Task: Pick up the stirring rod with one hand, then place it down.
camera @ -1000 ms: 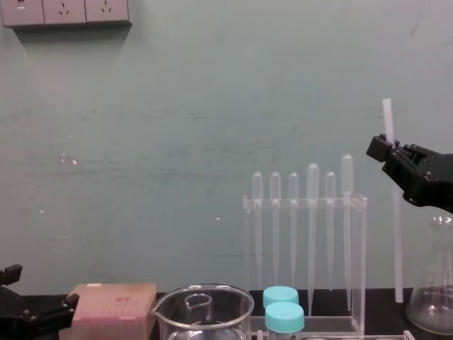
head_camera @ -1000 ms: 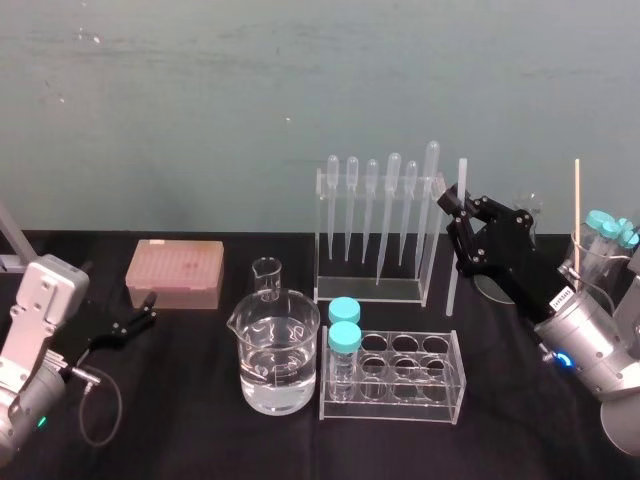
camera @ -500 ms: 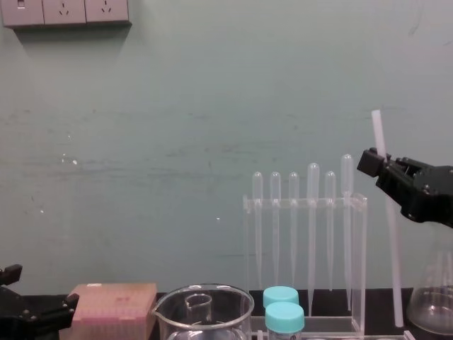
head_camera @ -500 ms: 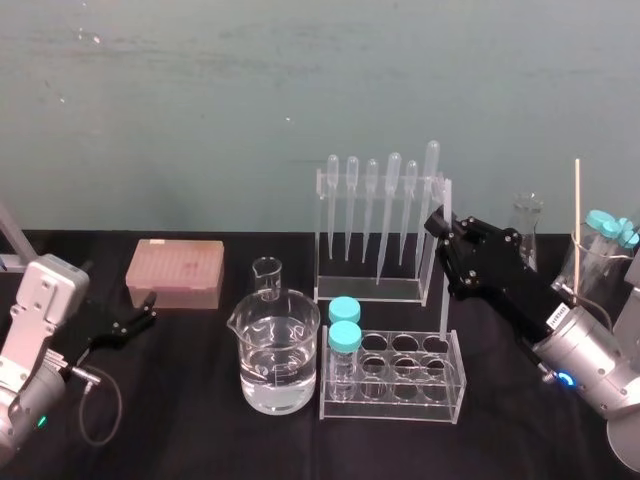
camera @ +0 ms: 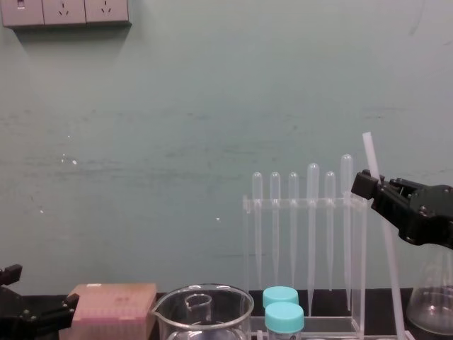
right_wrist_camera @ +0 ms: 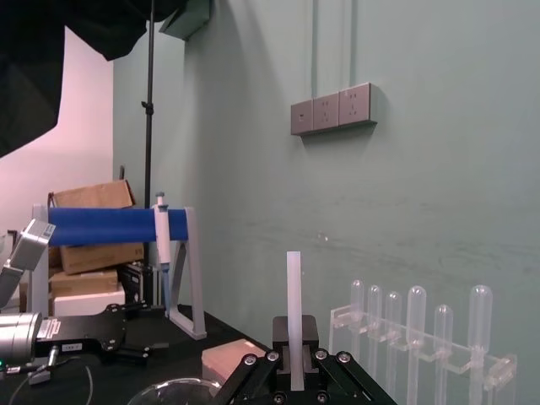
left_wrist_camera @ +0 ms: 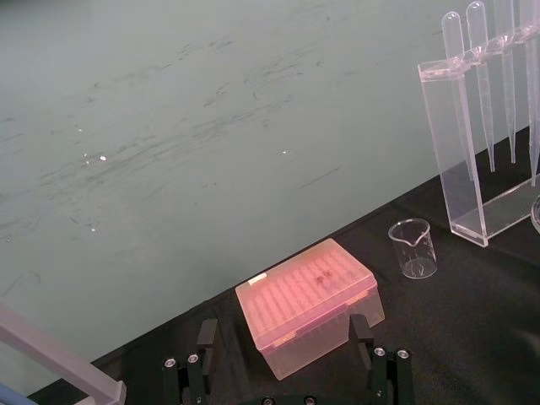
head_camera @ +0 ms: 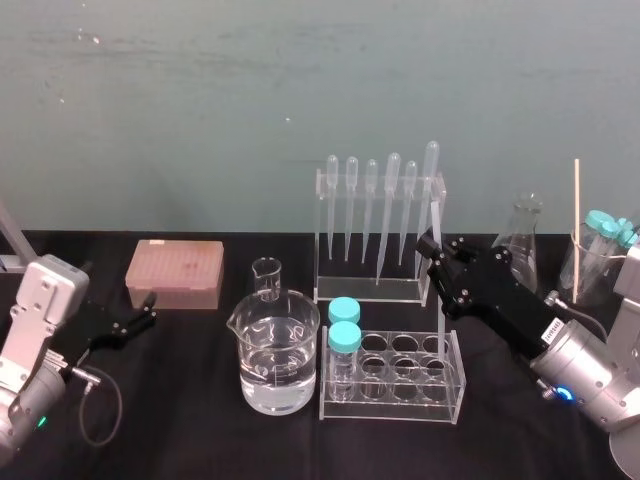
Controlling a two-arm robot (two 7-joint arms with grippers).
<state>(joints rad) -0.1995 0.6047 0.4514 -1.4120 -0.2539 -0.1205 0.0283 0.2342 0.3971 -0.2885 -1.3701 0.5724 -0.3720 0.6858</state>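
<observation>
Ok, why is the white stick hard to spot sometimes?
Chest view: the stick in the right gripper stands out against the plain wall. Head view: it crosses the see-through dropper rack and blends in. Right wrist view: bright white. The left gripper sits open near the pink box.

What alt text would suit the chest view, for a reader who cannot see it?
The right tool holds the stirring rod tilted by a rack of pipettes. The left tool rests open at lower left, near a pink box.

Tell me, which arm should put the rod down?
Right. The right gripper has its jaws shut on the rod, tilted by the rack. The left gripper rests far off, near the pink box.
</observation>
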